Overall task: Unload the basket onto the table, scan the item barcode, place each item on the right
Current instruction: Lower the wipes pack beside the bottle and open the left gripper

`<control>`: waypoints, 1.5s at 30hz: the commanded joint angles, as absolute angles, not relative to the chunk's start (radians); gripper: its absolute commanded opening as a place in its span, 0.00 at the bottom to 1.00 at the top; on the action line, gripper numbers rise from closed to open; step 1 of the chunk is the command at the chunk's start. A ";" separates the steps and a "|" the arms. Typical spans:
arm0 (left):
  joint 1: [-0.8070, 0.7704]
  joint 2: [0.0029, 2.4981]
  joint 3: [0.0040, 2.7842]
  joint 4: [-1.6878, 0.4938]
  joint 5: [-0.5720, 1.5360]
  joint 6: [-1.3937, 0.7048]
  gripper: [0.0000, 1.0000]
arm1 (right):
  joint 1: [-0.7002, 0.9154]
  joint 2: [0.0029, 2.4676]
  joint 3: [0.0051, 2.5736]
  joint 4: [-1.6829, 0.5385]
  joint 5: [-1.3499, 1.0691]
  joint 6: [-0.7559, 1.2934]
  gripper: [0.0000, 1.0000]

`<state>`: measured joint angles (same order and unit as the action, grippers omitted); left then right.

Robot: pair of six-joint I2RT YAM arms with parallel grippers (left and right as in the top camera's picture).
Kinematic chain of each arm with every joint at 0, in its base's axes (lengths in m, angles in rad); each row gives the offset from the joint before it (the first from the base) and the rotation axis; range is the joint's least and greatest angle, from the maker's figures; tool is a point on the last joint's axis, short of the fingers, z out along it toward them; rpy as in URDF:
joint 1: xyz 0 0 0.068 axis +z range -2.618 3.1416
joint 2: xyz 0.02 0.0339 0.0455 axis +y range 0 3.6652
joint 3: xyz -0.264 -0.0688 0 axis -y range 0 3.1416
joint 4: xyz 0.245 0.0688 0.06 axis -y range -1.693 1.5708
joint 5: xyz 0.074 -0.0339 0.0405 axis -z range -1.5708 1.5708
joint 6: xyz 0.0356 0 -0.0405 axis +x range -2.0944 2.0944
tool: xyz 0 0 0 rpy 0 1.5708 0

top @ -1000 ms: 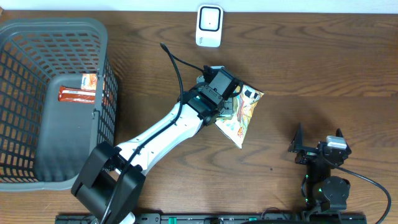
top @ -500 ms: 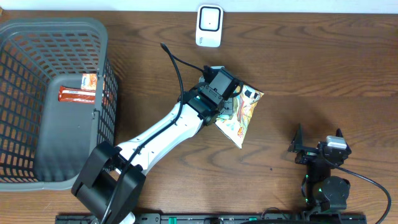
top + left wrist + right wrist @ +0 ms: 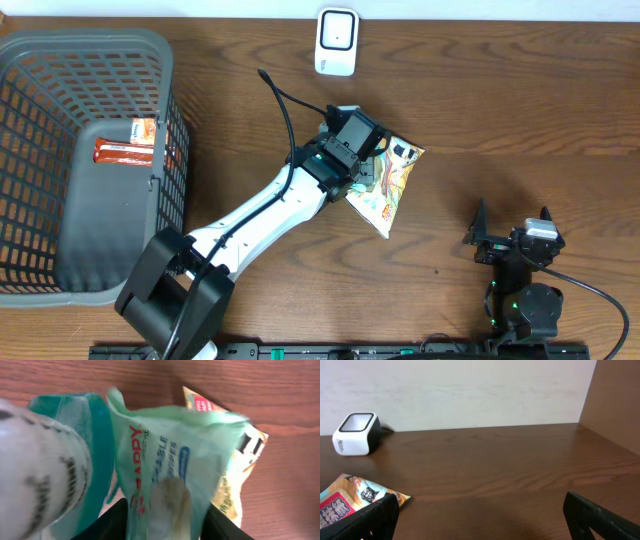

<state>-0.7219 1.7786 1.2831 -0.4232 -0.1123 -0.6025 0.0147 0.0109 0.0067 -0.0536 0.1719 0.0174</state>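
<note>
My left gripper (image 3: 362, 136) hangs over a small pile of items in the middle of the table. In the left wrist view a pale green wipes packet (image 3: 170, 460) with red lettering fills the gap between the two black fingers (image 3: 107, 522), and the left gripper (image 3: 165, 525) is part open. A yellow snack bag (image 3: 385, 190) lies under and to the right of it (image 3: 245, 470). The white barcode scanner (image 3: 337, 42) stands at the table's far edge. My right gripper (image 3: 512, 235) rests open near the front right, with nothing between its fingers (image 3: 480, 515).
A grey plastic basket (image 3: 60, 60) stands at the left with an orange-red packet (image 3: 125, 150) inside. A teal object (image 3: 95, 450) and a white rounded thing (image 3: 35, 470) sit beside the green packet. The right wrist view shows the scanner (image 3: 355, 434) and the snack bag's corner (image 3: 350, 497).
</note>
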 commanded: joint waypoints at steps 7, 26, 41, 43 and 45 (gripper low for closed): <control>-0.732 1.789 1.264 -0.426 -0.174 -0.607 0.43 | 0.007 0.006 0.006 -0.056 0.173 0.010 0.99; -0.865 1.625 1.294 -0.409 -0.175 -0.476 0.86 | 0.007 0.006 0.006 -0.056 0.173 0.010 0.99; -0.699 1.140 1.300 -0.439 -0.617 -0.214 0.98 | 0.007 0.006 0.006 -0.056 0.173 0.010 0.99; -0.599 1.090 1.308 -0.468 -0.634 -0.215 0.98 | 0.007 0.006 0.006 -0.057 0.173 0.010 0.99; -0.477 1.049 1.309 -0.513 -0.633 -0.247 0.98 | 0.007 0.006 0.006 -0.056 0.173 0.010 0.99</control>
